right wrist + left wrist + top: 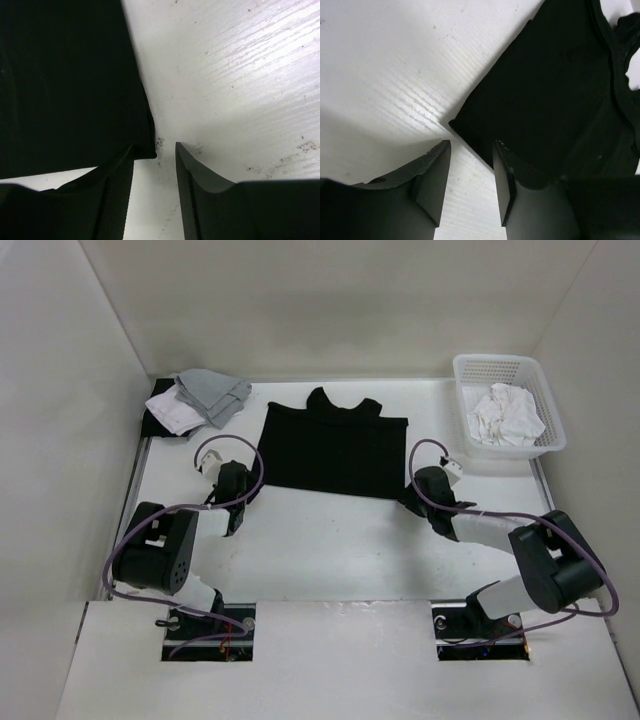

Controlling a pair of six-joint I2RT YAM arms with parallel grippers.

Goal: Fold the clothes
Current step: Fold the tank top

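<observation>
The clothes, a plain black top (335,445), lie flat at the middle back of the white table (330,540), neck opening toward the far wall. My left gripper (245,492) sits low at the top's near left corner (457,122). It is open, with part of the top's corner between its fingers (437,165), and its right finger overlaps the fabric edge. At the near right corner (145,145), my right gripper (412,498) is also open. The corner tip lies just off its left finger (120,185), and bare table shows between the pads.
A white mesh basket (500,362) holding a crumpled white cloth (505,418) stands at the back right. Grey and white garments (200,400) are piled at the back left. White walls close in the table on three sides.
</observation>
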